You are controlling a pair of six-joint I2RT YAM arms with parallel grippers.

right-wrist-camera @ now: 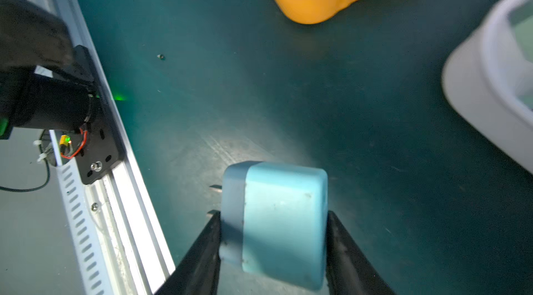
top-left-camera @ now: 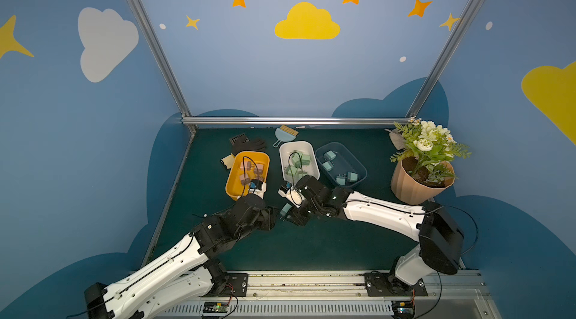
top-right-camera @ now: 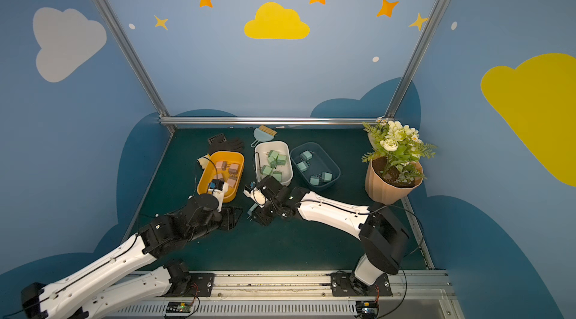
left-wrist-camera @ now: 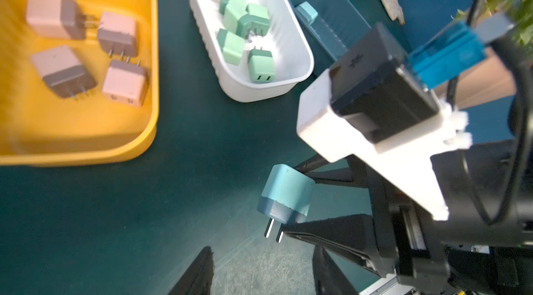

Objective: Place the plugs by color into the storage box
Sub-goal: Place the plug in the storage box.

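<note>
The right gripper (left-wrist-camera: 291, 201) is clamped on a light blue plug (left-wrist-camera: 285, 189), one black finger pressed to each side of the body. The plug's two metal prongs (left-wrist-camera: 272, 228) stick out past the fingertips. This plug hangs over the green mat (top-left-camera: 311, 239) just in front of the white bin (top-left-camera: 282, 158), off that bin's near end and outside it. The left gripper (left-wrist-camera: 262, 276) sits just beside the held plug, on the side toward the yellow bin. Its fingers are spread and there is nothing between them. Mint green plugs (left-wrist-camera: 233, 47) lie piled in the white bin. The yellow bin (top-left-camera: 230, 177) stands just beside the white bin on the left arm's side and holds four pink plugs (left-wrist-camera: 118, 32). The dark blue bin (top-left-camera: 358, 167) stands just beside the white bin on the right arm's side, with several light blue plugs (top-left-camera: 329, 156) lying in it.
</note>
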